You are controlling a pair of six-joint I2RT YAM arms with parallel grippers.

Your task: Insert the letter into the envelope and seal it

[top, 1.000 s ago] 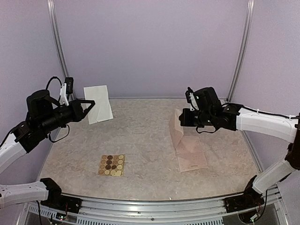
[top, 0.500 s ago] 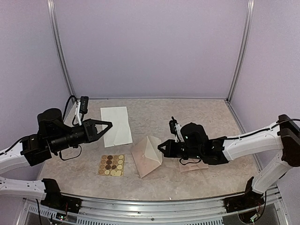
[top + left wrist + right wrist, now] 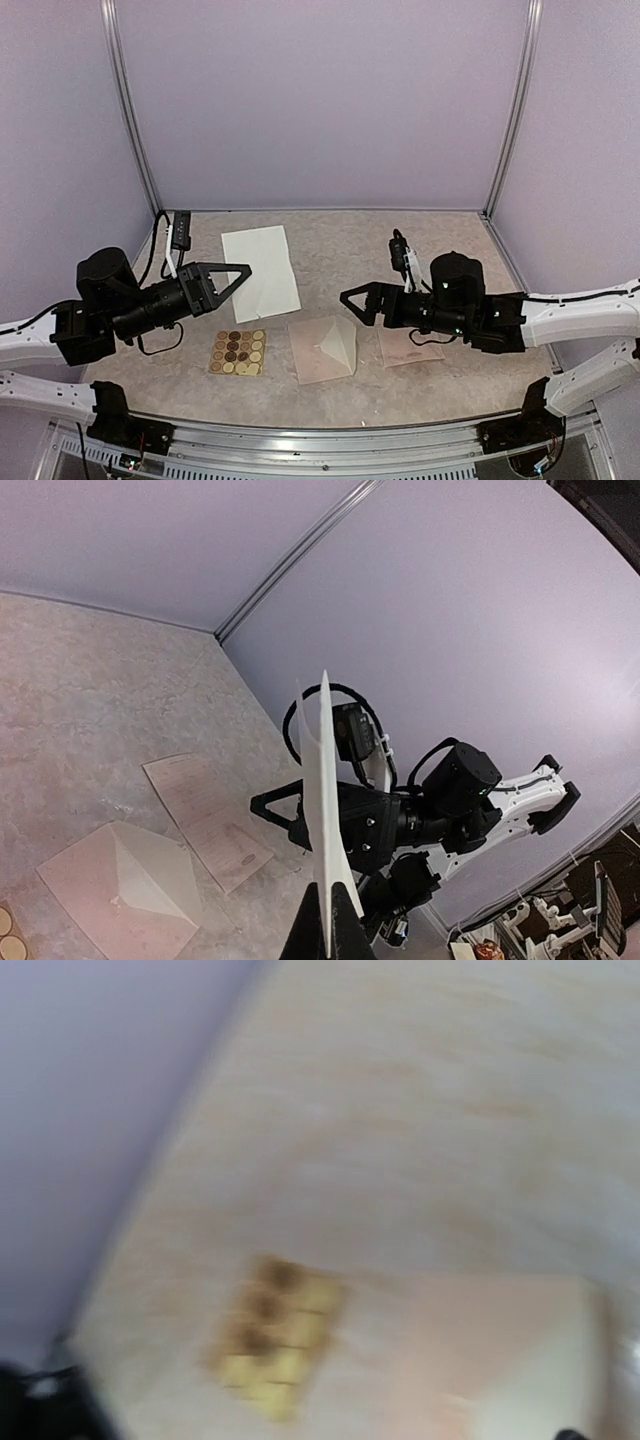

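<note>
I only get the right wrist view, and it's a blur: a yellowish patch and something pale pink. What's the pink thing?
Observer: The envelope, lying flap side up on the table.
Visitor: Where's the letter?
Observer: The letter lies flat beside the envelope, one end under the right arm.
Visitor: And the other arm?
Observer: The left gripper is shut on a white sheet, held up off the table.

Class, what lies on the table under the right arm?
The letter lies flat there, text up, beside the envelope. From above, the right arm covers its far end, so that part cannot be seen.
</note>
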